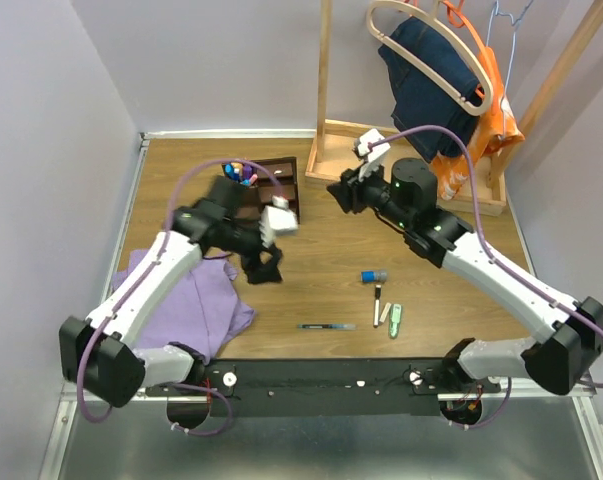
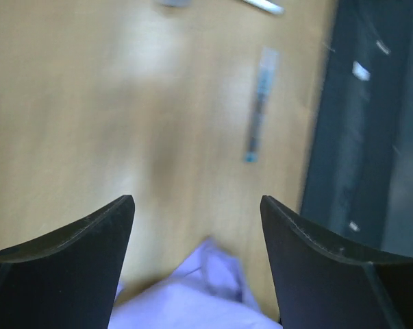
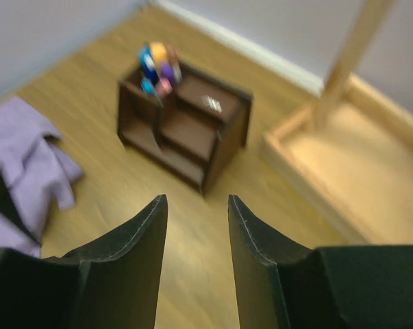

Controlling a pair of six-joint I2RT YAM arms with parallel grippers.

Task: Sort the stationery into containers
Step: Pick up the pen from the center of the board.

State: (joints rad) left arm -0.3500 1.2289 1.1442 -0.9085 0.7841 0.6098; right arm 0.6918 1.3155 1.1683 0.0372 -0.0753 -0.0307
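Wooden table [image 1: 321, 262], organiser [image 1: 284, 178] (lilac walls [image 1: 41, 150])

Top view: high above and behind the near edge, looking down on the whole wooden table [image 1: 326, 285]. Left wrist view: close to the tabletop, slanting down (blurred), with a pen [image 2: 259, 103] at upper right and purple cloth [image 2: 192, 301] at bottom centre, both also in the top view. Right wrist view: farther off, slanting down at the brown organiser [image 3: 185, 130], upper left of centre, which the top view shares.
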